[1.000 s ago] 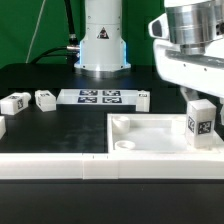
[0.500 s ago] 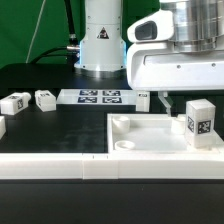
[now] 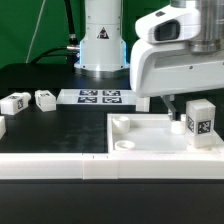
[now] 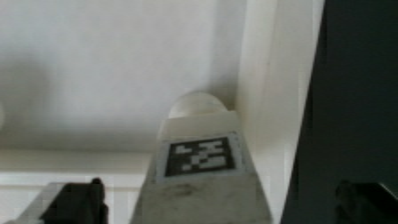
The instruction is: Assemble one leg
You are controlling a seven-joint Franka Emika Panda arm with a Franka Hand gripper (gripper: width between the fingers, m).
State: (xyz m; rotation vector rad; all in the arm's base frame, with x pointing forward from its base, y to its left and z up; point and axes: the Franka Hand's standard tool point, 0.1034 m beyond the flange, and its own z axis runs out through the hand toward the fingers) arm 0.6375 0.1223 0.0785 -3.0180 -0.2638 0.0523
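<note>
Your pincer (image 4: 219, 204) hangs over the leg (image 3: 200, 122) with its jaws apart. In the wrist view the two dark fingertips (image 4: 75, 201) stand on either side of the block, each with a clear gap to it, so nothing is clamped. The leg (image 4: 201, 150) stands upright on the white panel (image 3: 150, 130), toward the exterior view's right, and its black-and-white tag faces the exterior camera. In the wrist view you can see another tag on the face between the fingertips, with the pale panel floor and a raised rim behind it. You cannot tell from either view whether the foot of the leg sits in a corner hole or only rests on the panel floor. The bulky white body of the hand (image 3: 175, 60) fills the upper part of the exterior view's right and hides most of the fingers there. The panel lies flat on the black tabletop (image 3: 60, 130), and a round hole (image 3: 125, 145) shows at its near corner on the exterior view's left. Well apart from it, on the exterior view's left, two loose white blocks (image 3: 15, 102) (image 3: 45, 99) lie on the tabletop. Just beside them is the marker board (image 3: 100, 97), in front of the robot base (image 3: 102, 45).
</note>
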